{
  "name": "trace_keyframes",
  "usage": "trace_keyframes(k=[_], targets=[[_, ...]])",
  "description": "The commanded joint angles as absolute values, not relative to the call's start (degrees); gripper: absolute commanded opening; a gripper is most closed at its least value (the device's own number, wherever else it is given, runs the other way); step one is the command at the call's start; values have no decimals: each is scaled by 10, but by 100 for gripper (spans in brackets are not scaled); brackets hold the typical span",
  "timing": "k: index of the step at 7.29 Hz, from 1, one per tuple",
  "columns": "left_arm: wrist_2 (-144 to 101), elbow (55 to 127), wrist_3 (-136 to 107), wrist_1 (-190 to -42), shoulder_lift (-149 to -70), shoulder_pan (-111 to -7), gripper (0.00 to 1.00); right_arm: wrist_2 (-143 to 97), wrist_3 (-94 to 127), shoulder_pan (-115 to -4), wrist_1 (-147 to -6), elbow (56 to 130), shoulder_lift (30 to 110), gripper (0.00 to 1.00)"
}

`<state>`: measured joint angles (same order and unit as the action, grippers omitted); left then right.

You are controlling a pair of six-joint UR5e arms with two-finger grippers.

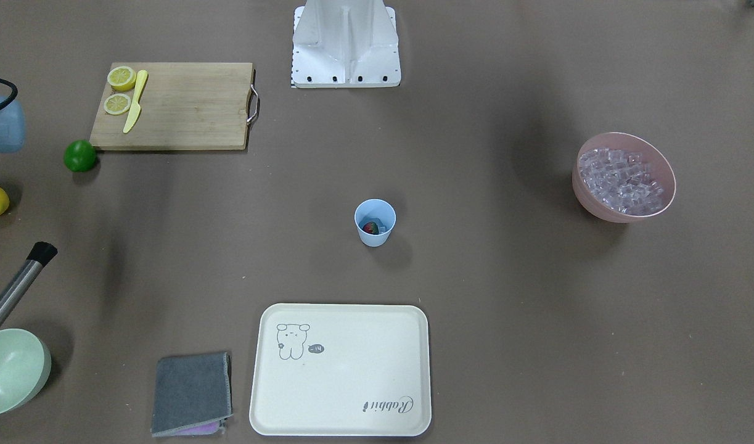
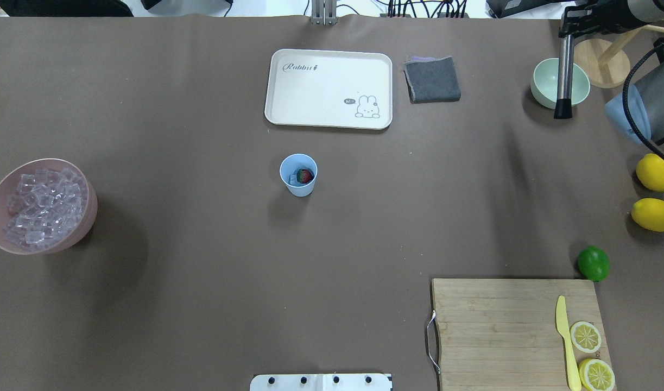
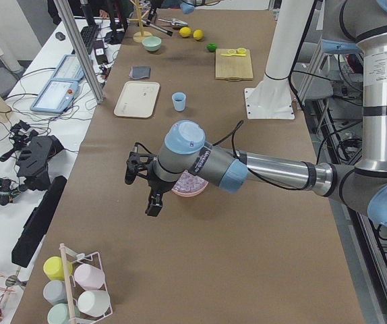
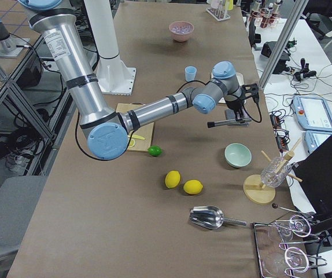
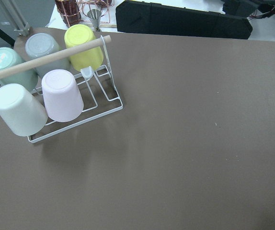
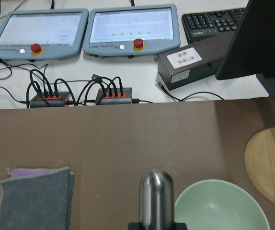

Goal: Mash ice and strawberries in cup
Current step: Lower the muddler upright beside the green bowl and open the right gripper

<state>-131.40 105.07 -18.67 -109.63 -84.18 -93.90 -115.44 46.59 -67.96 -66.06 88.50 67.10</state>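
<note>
Fingers on the right gripper pinch the muddler by the far right corner of the desk, left gripper: open; bring it upright over the cup, press straight down

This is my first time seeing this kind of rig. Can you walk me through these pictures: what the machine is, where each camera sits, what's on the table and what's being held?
The machine is a left arm and a right arm at a table, each with a two-finger gripper. Four fixed cameras watch: one facing the robot, one over its shoulders, one at each table end. Two more sit on the wrists. A pink bowl holds ice. Mid-table, the cup holds a strawberry. Also: a tray, cloth, green bowl, board with lemon slices and knife, lime, two lemons. The right gripper grips a steel muddler near the green bowl. The left gripper hangs above the table by a rack of cups, open.
</note>
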Motion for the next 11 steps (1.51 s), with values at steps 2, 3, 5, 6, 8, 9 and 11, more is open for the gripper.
trace_keyframes(k=[2,3,5,6,8,9,11], targets=[[-1312,1049,-187,-1119,-845,-925,96,-1194,432,-631,-729,865,674,0],[-1311,1049,-186,-1119,-845,-919,96,-1187,427,-603,-728,833,678,0],[-1311,1049,-187,-1120,-850,-918,96,-1183,375,-577,-729,809,691,0],[-1311,1049,-187,-1120,-853,-918,96,-1190,365,-577,-729,811,706,0],[-1311,1050,-187,-1120,-855,-918,96,-1192,362,-577,-723,816,730,0],[-1311,1051,-187,-1120,-854,-918,96,-1187,364,-577,-724,816,734,0],[-1311,1050,-187,-1120,-855,-917,96,-1178,375,-577,-725,816,741,95]])
